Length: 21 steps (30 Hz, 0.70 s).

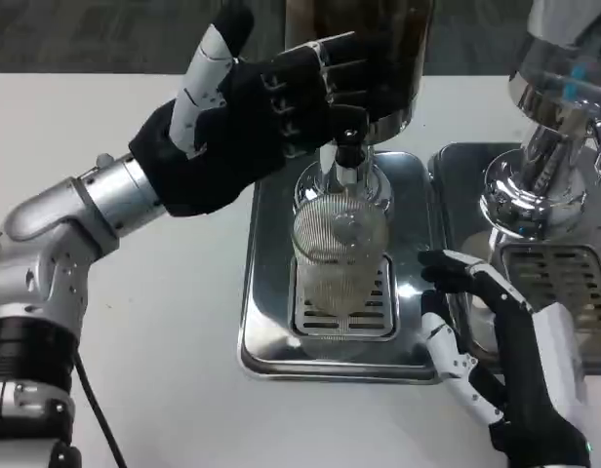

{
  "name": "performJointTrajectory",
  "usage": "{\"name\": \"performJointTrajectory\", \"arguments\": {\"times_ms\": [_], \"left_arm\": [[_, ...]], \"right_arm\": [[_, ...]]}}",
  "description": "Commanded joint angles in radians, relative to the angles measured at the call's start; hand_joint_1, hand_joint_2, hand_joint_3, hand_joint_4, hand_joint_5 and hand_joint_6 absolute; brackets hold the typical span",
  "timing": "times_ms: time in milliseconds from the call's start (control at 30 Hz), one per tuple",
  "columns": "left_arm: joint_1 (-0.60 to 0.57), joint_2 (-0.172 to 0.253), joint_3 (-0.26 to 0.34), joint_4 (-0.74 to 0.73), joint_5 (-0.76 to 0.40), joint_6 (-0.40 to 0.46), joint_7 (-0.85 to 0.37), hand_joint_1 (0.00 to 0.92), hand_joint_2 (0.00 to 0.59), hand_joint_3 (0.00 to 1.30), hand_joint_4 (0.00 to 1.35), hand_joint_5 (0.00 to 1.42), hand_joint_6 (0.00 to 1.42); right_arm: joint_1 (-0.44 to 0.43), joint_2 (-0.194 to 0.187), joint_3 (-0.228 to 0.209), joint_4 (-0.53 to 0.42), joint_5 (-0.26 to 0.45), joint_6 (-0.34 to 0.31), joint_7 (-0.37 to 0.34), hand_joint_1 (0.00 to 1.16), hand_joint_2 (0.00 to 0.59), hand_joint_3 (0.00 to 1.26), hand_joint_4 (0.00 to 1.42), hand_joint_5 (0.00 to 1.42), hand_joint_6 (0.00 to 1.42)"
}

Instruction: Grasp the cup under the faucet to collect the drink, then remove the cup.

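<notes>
The silver left forearm (76,219) was seen entering from the lower left edge and rising toward the centre of the white table (115,322). The left hand (247,117) was raised in front of the dark drink dispenser (364,54), its fingers extended toward the black faucet lever (349,136) (whether the lever was actually touched could not be told). Nothing was seen clasped in that hand, and its fingers were apart.

Below the faucet, the cup (341,249) was found standing upright on the slotted grille of a shiny metal drip tray (266,322), directly under the spout. The cup was clear and ribbed, and the level of any liquid inside could not be judged.

To the right of the cup, the right hand (496,351) was seen low over the table at the tray's right edge, its fingers spread and pointed toward the cup, near it but apart from it. Nothing was held by it.

At the far right, a second chrome dispenser (549,146) was seen above its own tray (564,283).
</notes>
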<state>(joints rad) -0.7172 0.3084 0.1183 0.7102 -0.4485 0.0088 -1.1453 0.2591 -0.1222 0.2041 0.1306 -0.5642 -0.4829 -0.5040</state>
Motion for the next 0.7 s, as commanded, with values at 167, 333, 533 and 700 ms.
{"name": "performJointTrajectory", "arguments": {"times_ms": [167, 333, 533, 700], "left_arm": [[-0.023, -0.013, -0.031, 0.026, 0.06, -0.073, -0.021, 0.0, 0.117, 0.22, 0.16, 0.2, 0.04], [-0.02, -0.008, -0.033, 0.037, 0.085, -0.118, -0.014, 0.0, 0.118, 0.23, 0.17, 0.2, 0.04], [-0.019, -0.003, -0.034, 0.055, 0.118, -0.195, 0.001, 0.0, 0.118, 0.23, 0.17, 0.2, 0.04], [-0.012, -0.009, -0.044, 0.057, 0.138, -0.228, -0.001, 0.0, 0.118, 0.24, 0.18, 0.2, 0.04]], "right_arm": [[0.014, 0.006, -0.002, 0.009, -0.002, -0.01, -0.016, 0.3, 0.438, 0.41, 0.43, 0.43, 0.27], [0.018, 0.005, -0.003, 0.005, -0.001, -0.009, -0.015, 0.29, 0.438, 0.41, 0.43, 0.43, 0.27], [0.019, 0.002, -0.007, 0.0, 0.002, -0.008, -0.011, 0.29, 0.438, 0.41, 0.43, 0.43, 0.27], [0.018, -0.002, -0.009, -0.003, 0.004, -0.008, -0.006, 0.29, 0.44, 0.41, 0.43, 0.43, 0.27]]}}
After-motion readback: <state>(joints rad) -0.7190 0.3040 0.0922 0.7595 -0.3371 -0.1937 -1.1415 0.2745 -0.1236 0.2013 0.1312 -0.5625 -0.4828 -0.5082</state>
